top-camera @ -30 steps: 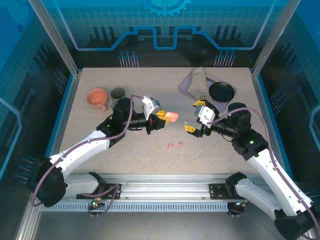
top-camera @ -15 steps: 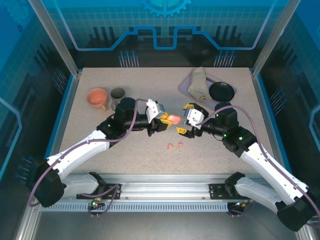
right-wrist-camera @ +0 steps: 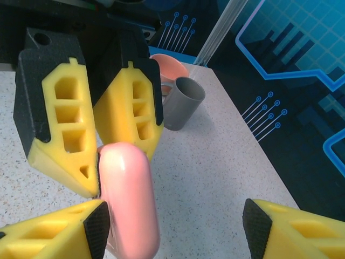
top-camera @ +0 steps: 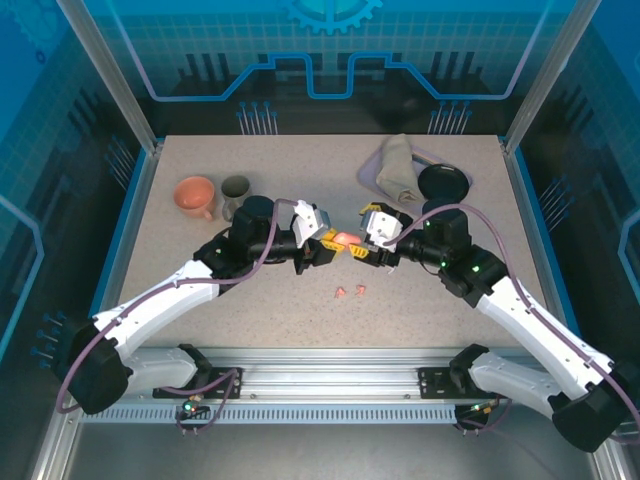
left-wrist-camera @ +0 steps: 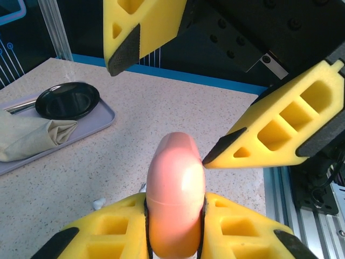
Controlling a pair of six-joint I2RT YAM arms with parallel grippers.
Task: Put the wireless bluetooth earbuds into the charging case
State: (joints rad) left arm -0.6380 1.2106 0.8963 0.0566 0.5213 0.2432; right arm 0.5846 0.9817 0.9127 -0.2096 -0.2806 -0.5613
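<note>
A salmon-pink pebble-shaped charging case (top-camera: 343, 238) is held above the table's middle, with my left gripper (top-camera: 330, 243) shut on it. The left wrist view shows the case (left-wrist-camera: 175, 189) pinched between my yellow fingers, closed lid end pointing away. My right gripper (top-camera: 362, 244) faces it, open, its jaws straddling the case's free end. In the right wrist view one pad (right-wrist-camera: 98, 226) sits right against the case (right-wrist-camera: 129, 199) and the other pad (right-wrist-camera: 254, 221) stands well clear. Two pink earbuds (top-camera: 351, 291) lie on the table below. A tiny white earbud (left-wrist-camera: 98, 203) lies under the right gripper.
An orange mug (top-camera: 195, 195) and a grey cup (top-camera: 235, 187) stand at the back left. A grey tray (top-camera: 372, 178) at the back right holds a folded cloth (top-camera: 395, 168) and a black dish (top-camera: 444, 182). The arms' base rail runs along the near edge.
My right gripper has swung left from beside the tray up to the case's end, and its jaws have narrowed. The left gripper shifted slightly right, keeping its hold on the case.
</note>
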